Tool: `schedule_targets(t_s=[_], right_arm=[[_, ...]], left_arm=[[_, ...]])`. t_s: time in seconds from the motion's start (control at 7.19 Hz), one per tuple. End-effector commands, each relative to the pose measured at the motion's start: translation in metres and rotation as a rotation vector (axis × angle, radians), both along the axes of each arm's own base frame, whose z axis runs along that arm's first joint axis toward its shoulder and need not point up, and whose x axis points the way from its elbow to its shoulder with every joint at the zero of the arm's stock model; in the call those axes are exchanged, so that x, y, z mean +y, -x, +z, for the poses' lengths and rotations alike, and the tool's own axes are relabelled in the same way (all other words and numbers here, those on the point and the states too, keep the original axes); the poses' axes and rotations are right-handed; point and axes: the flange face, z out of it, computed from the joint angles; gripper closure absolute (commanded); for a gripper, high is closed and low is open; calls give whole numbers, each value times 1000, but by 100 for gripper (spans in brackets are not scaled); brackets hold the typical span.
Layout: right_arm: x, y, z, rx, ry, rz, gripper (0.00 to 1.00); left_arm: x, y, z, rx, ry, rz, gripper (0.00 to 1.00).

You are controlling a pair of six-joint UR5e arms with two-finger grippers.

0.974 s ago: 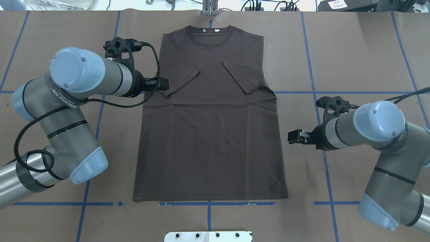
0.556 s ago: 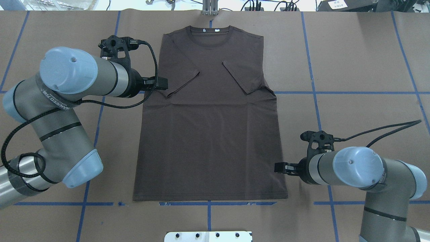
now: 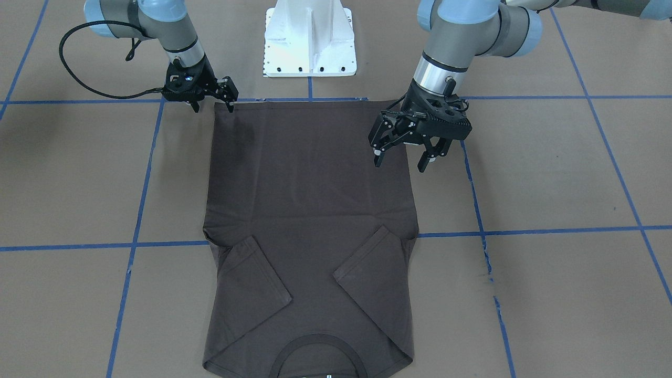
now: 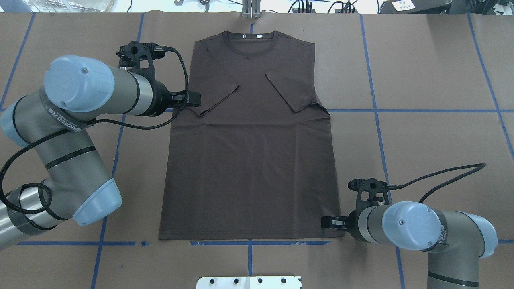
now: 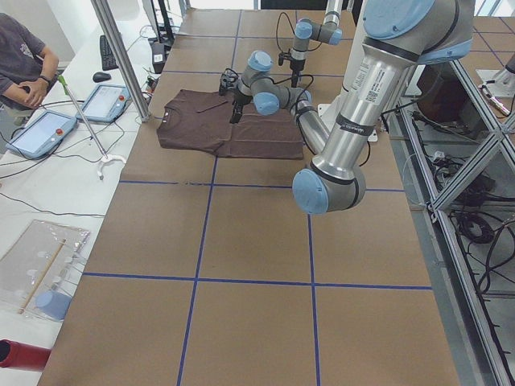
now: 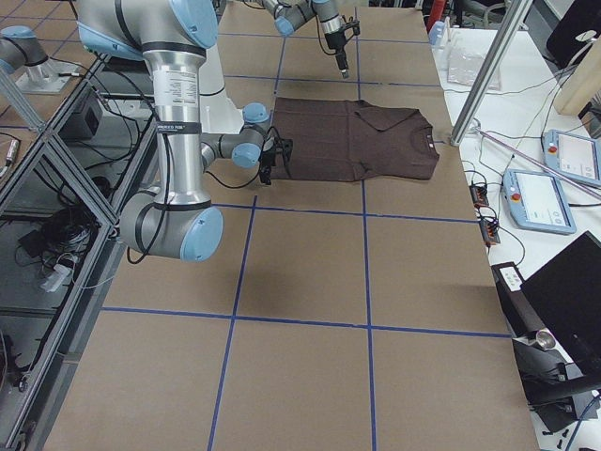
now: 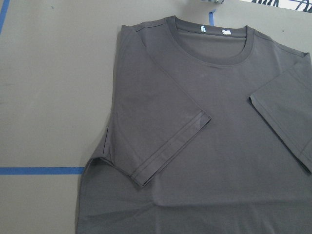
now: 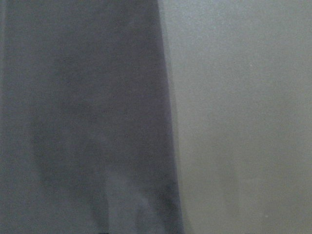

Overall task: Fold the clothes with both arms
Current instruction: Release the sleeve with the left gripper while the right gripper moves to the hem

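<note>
I'm counting one T-shirt (image 4: 249,160), two arms (left arm (image 4: 92,92), right arm (image 4: 405,226)) and two grippers (left gripper (image 3: 400,166), right gripper (image 3: 212,107)). Also seeing one pedestal base (image 3: 310,47) sitting at 12 o'clock in the front-facing view, plus one person (image 5: 24,60).

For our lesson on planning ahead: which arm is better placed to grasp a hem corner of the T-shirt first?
Right. The right gripper sits open and low at a hem corner of the T-shirt. The left gripper hangs open higher up, by a folded sleeve.

Even bright lighting; right-wrist view blurred.
</note>
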Motion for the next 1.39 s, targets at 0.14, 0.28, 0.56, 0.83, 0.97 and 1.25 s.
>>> schedule_targets(t_s=[0.14, 0.28, 0.56, 0.83, 0.97, 1.25], right_arm=[[3, 1, -3, -6, 17, 5, 64], [3, 0, -5, -12, 16, 4, 80], [5, 1, -5, -11, 16, 0, 100], [6, 1, -6, -13, 14, -2, 100], [6, 0, -7, -15, 13, 1, 100], [7, -14, -31, -66, 4, 2, 100]], left_arm=[[-1, 2, -1, 0, -3, -3, 0], [-1, 2, -1, -3, -9, -1, 0], [-2, 2, 0, -4, -8, -2, 0], [-2, 2, 0, -4, -8, -2, 0], [-2, 3, -1, -3, -9, -4, 0], [1, 8, 7, -6, 9, -4, 0]])
